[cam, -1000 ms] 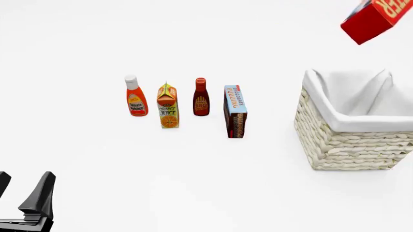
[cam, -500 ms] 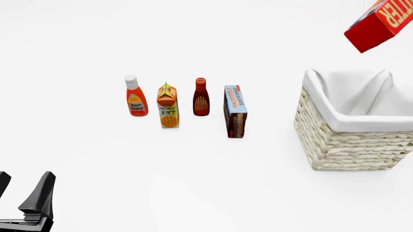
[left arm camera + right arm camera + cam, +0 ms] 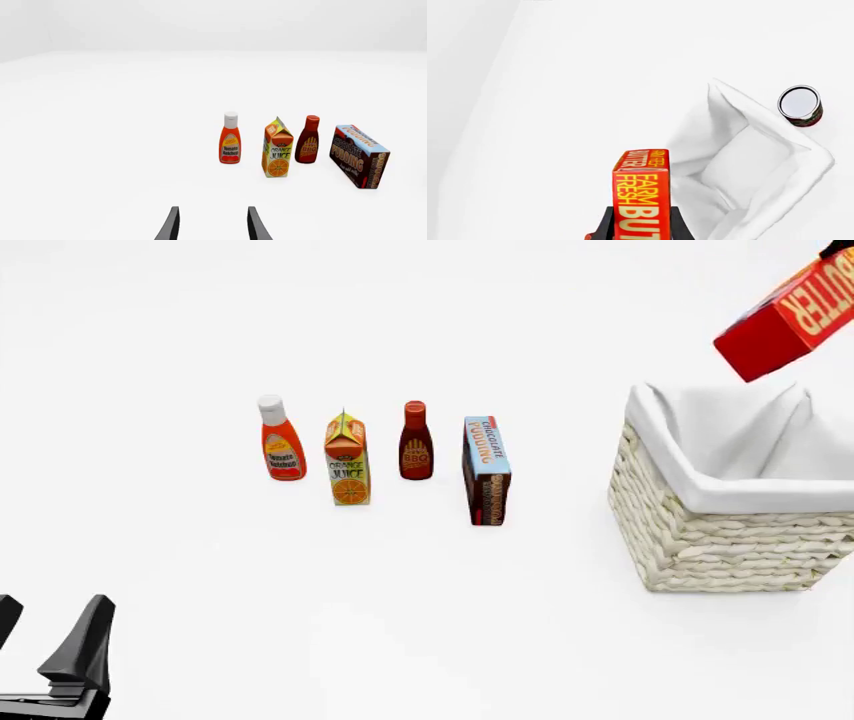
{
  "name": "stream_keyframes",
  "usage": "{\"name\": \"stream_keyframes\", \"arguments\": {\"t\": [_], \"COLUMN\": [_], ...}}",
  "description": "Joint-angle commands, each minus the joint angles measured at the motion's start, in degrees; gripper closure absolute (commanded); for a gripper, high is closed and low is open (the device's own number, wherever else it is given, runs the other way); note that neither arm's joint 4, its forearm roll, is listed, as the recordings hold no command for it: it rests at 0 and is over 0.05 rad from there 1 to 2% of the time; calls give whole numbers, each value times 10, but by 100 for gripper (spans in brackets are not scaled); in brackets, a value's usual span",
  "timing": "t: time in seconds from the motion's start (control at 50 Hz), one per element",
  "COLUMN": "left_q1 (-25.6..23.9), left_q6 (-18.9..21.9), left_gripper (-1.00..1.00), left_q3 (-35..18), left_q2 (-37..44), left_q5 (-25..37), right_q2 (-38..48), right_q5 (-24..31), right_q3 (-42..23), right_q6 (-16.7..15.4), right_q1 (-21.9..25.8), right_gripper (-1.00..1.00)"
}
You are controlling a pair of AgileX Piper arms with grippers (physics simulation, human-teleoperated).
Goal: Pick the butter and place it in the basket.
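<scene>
The butter (image 3: 787, 325), a red-orange box with cream lettering, hangs tilted in the air above the far right part of the basket (image 3: 727, 540). In the right wrist view my right gripper (image 3: 640, 215) is shut on the butter (image 3: 640, 192), one dark finger on each side, with the basket's white lining (image 3: 760, 117) below and ahead. In the front view the right gripper itself is cut off by the frame's top right corner. My left gripper (image 3: 47, 628) rests open and empty at the near left, and the left wrist view shows its fingers (image 3: 170, 225) apart.
A row of groceries stands mid-table: a ketchup bottle (image 3: 280, 440), an orange juice carton (image 3: 347, 462), a BBQ sauce bottle (image 3: 415, 442) and a chocolate pudding box (image 3: 487, 472). A small can (image 3: 800, 106) stands on the table just outside the basket.
The butter has come down a little towards the basket and drifted slightly right, still held. The left arm and the groceries have not moved.
</scene>
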Motion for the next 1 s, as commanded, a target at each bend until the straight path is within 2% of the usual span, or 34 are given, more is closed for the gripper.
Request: {"name": "stream_keyframes", "arguments": {"t": [0.02, 0.24, 0.36, 0.58, 1.0], "left_q1": [0, 0, 0, 0, 0], "left_q6": [0, 0, 0, 0, 0], "left_gripper": [-100, -100, -100, -100, -100], "left_q3": [0, 0, 0, 0, 0], "left_q2": [0, 0, 0, 0, 0], "left_q5": [0, 0, 0, 0, 0], "right_q2": [-13, -11, -8, 13, 24], "right_q5": [-24, -35, -58, -63, -83], "right_q3": [35, 60, 104, 95, 132], "right_q6": [24, 35, 58, 75, 101], "right_q1": [-12, -23, -19, -27, -44], "right_gripper": [100, 100, 100, 100, 100]}}
